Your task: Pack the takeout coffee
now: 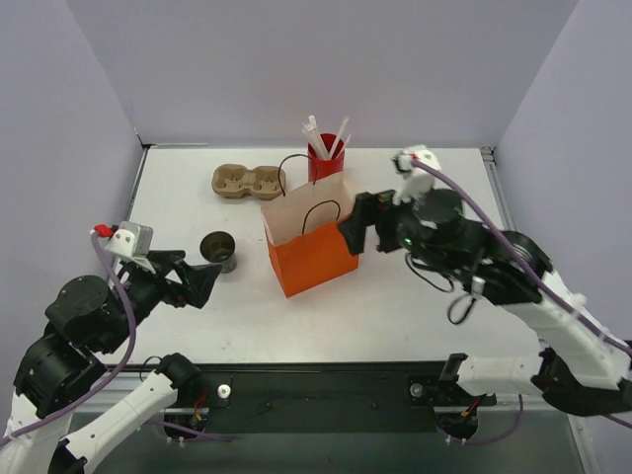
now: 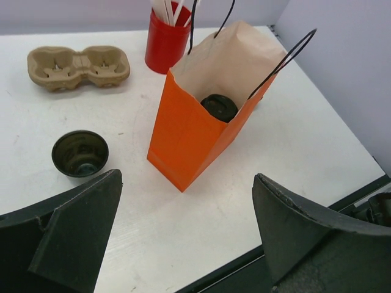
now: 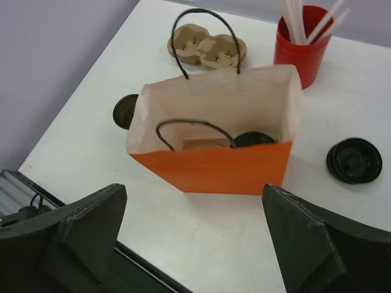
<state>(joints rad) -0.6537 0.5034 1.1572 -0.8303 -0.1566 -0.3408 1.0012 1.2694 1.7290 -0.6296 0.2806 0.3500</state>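
Dark fingers of the left gripper (image 1: pixel 205 284) are standing spread wide, pinching nothing. Just ahead of them, toward the left finger, the open cup (image 2: pixel 80 153) is sitting upright with its rim up, and this arm is the nearer one. The right gripper (image 1: pixel 351 235) is gaping empty too, facing the orange bag (image 2: pixel 183 140) ahead between its fingers. The bag's wall is hiding most of the lidded cup (image 3: pixel 253 139) inside. Black lids (image 3: pixel 354 160) are lying off the right finger, their count unclear.

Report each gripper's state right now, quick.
Left gripper: open, jaws wide apart, holding nothing.
Right gripper: open, jaws wide apart, holding nothing.
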